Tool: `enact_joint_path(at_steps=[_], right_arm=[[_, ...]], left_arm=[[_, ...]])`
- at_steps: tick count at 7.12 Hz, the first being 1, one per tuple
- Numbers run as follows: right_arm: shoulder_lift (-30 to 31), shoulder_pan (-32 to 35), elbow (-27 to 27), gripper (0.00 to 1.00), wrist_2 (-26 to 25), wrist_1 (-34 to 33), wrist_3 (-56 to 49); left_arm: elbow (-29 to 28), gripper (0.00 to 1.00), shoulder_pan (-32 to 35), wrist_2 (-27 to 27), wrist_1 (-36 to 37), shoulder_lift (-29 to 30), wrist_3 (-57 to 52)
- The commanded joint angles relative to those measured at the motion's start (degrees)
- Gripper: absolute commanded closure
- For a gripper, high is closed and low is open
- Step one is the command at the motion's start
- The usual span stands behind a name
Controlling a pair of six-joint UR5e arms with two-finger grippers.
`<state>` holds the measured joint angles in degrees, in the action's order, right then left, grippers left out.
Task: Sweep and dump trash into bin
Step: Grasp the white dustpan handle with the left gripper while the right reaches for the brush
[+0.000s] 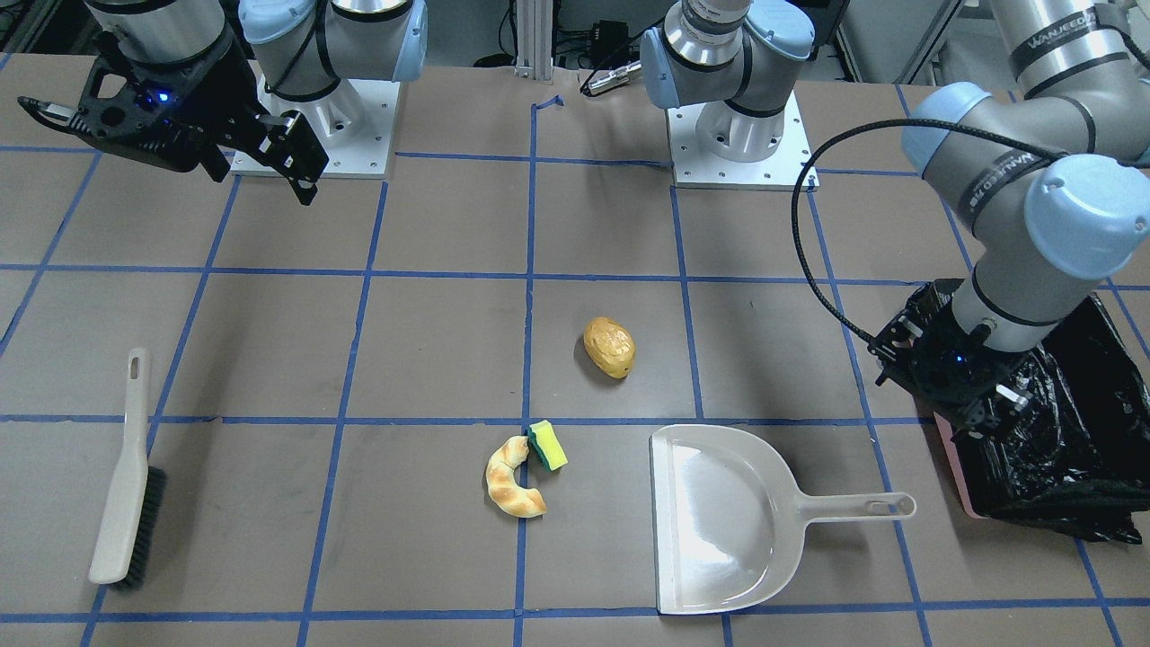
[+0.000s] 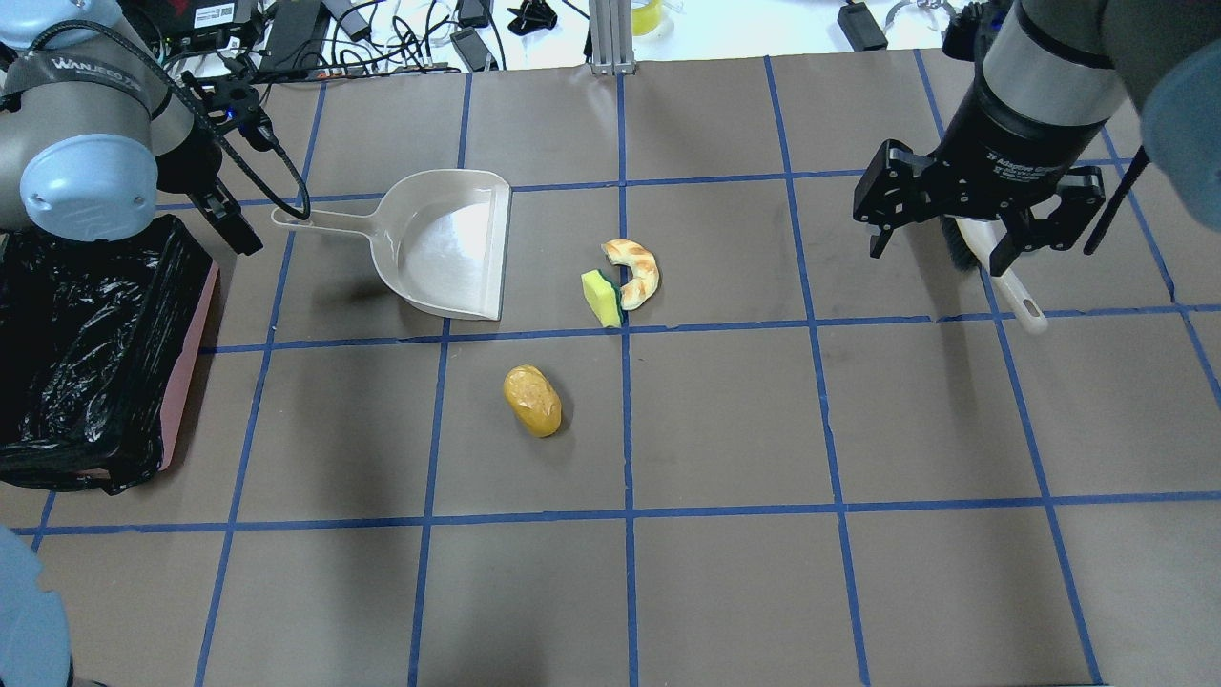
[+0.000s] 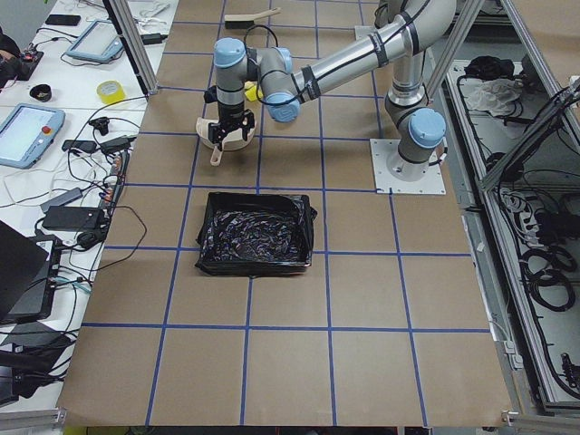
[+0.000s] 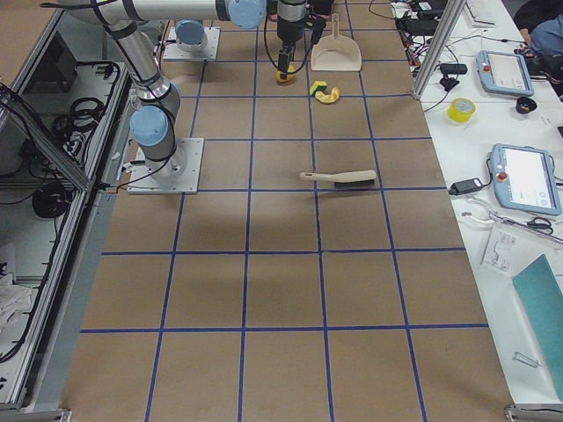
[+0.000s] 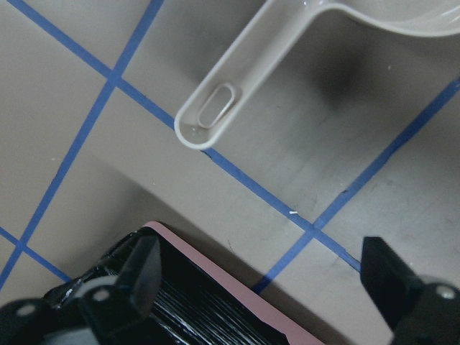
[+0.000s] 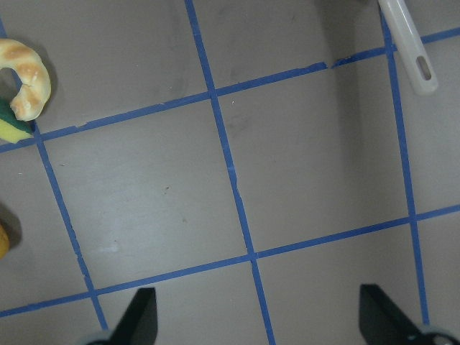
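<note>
Nearest the robot's base, the golden-brown potato-like lump [image 2: 532, 401] is seen lying alone on the taped table [image 2: 725, 420]. It is well apart from the bin [image 2: 191, 353], which is set on the robot's left side with its black bag crinkled over the pink wall. Farther out, the yellow sponge [image 2: 602, 298] is shown touching one end of the curved croissant-like piece [image 2: 637, 272]. The beige dustpan [image 2: 448, 243] is laid near them, its open mouth turned toward both. Over the bin's far corner, near the dustpan's handle, the left gripper [image 5: 259, 251] is held with fingers spread and nothing between them. On the right side, the right gripper [image 2: 940, 250] is held raised and likewise released. The brush [image 1: 126, 485] is laid flat on the table, partly hidden behind this gripper in the overhead view
</note>
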<state>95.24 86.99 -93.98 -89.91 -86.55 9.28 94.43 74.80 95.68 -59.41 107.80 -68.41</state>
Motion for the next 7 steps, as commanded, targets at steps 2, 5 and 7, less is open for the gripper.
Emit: enact_joint_path(at_steps=[2,5,7], right_arm=[[0.6,-3.1,-0.2,0.00,0.2,0.2,-2.5],[-0.5,-7.0,-0.1,0.00,-0.1,-3.3,-12.8],[-5.9,-15.9,-0.3,0.00,0.0,-7.8,-28.3]], left_arm=[[-1.2,0.00,0.0,-3.9,6.0,4.2,-18.5],[-3.5,0.09,0.0,-9.5,9.4,9.3,-33.9],[-2.0,0.09,0.1,-9.5,9.0,9.7,-33.4]])
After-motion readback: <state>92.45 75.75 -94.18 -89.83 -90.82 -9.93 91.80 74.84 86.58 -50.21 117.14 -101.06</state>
